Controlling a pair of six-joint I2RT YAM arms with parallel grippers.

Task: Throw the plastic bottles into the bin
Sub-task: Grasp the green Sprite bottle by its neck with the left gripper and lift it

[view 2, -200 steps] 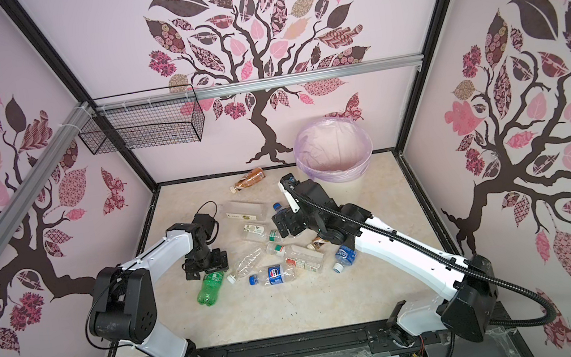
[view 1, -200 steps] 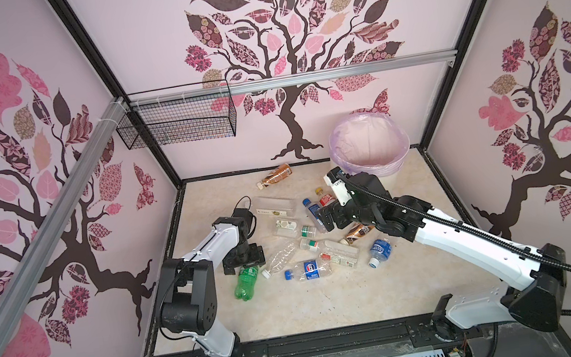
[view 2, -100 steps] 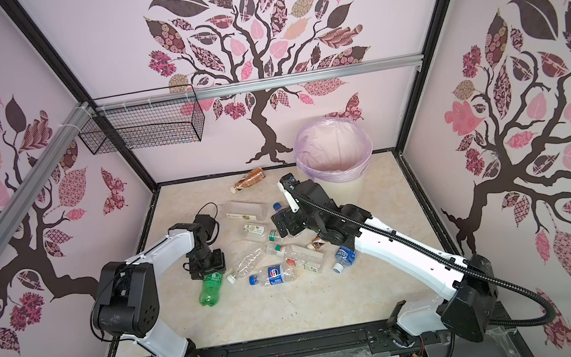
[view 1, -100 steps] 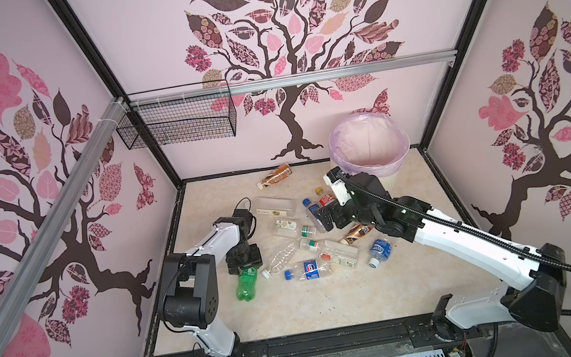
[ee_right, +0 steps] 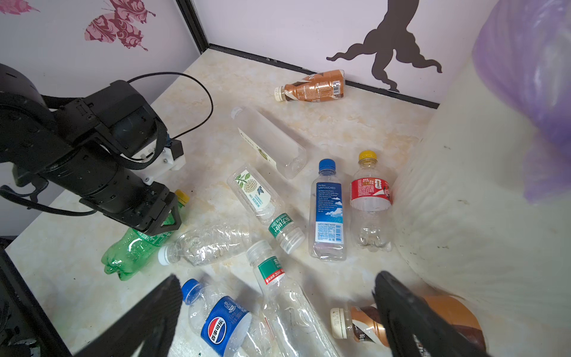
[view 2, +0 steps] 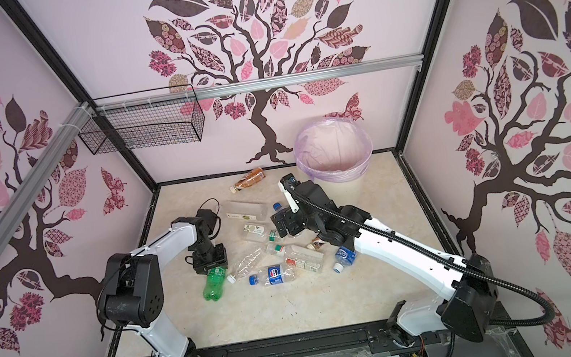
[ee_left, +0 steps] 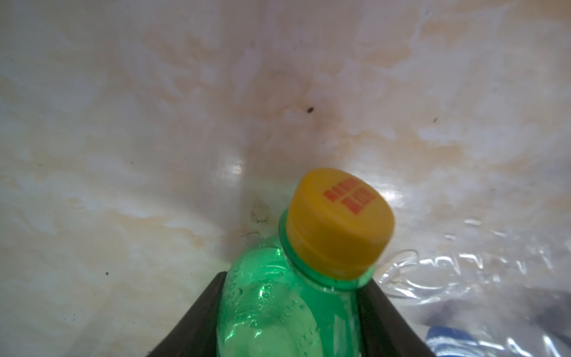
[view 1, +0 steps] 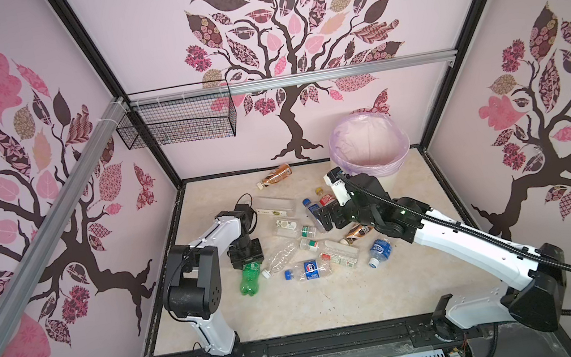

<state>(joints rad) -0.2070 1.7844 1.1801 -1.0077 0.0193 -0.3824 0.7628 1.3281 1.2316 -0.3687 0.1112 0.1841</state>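
The green bottle (view 1: 250, 281) (view 2: 214, 284) with a yellow cap lies on the floor at the left of the pile. My left gripper (view 1: 248, 262) (ee_left: 296, 278) is shut on its shoulder just below the cap, a black finger pressed to each side. Several more plastic bottles lie scattered mid-floor, among them a Pepsi-labelled one (view 1: 310, 270) (ee_right: 225, 324). My right gripper (view 1: 327, 219) (ee_right: 278, 276) hangs open above that pile with nothing between its fingers. The bin (view 1: 388, 167) (ee_right: 463, 216), lined with a lilac bag, stands at the back right, close behind the right gripper.
A brown bottle (view 1: 276, 175) lies alone by the back wall. Another brown one (view 1: 358, 232) lies under the right arm, and a blue-labelled one (view 1: 379, 249) sits to its right. A black wire basket (view 1: 178, 124) hangs on the back-left rail.
The left gripper's jaws have closed from wide open onto the green bottle's shoulder. The right arm has stayed still and open.
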